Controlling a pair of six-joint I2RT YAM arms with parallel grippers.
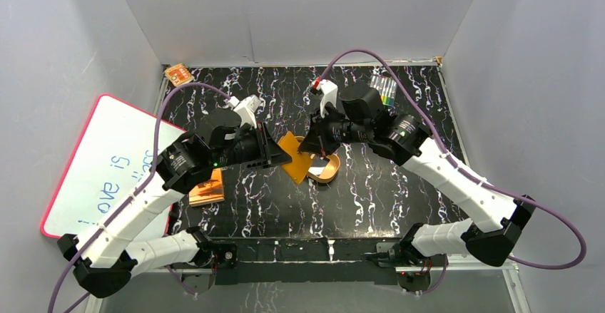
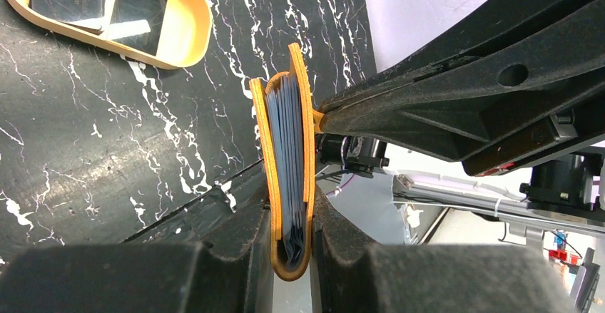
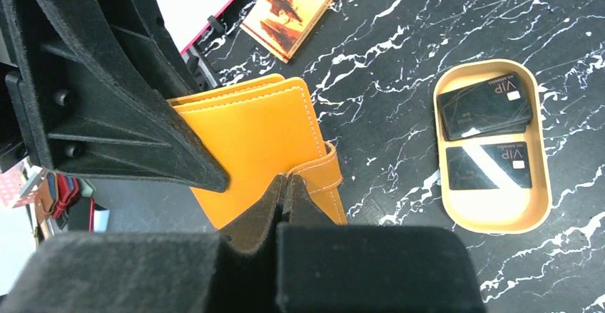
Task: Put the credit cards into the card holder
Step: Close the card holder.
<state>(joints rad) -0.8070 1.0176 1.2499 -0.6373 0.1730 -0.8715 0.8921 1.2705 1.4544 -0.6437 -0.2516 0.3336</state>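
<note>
Looking down from above, the two arms meet over the middle of a black table [image 1: 399, 185] veined with white like marble. The left gripper [image 1: 284, 155] and the right gripper [image 1: 314, 144] crowd one orange leather card holder [image 1: 296, 162]. Only a slanted flap of it shows, and how either pair of jaws stands cannot be read here. A tan oval tray [image 1: 329, 170] lies just beside it, partly covered by the right arm, its contents hidden. One orange printed booklet [image 1: 207, 188] peeks out from under the left arm. A white board with a pink rim, the whiteboard [image 1: 107, 163], sits at the left, crossed by that arm.

From the left wrist, the left gripper is closed narrowly on the fold end of the card holder, which is seen edge-on. Pale blue-grey sleeves [image 2: 289, 149] fan between the stitched covers, packed too tightly to count. A black finger of the right gripper touches the holder's tab. The tray's smooth rim is cut off by the top edge of the view. Two glossy black credit cards [image 2: 135, 6] show in it, one marked VIP, the other's print unreadable.

From the right wrist, the right gripper's matt tips press fully together right at the snap tab [image 3: 324, 174]. Whether any leather is pinched between them is hidden. The tray is whole here and holds cards in two lots. One lies alone, and the other is a pile of at least two whose exact number is unclear.
</note>
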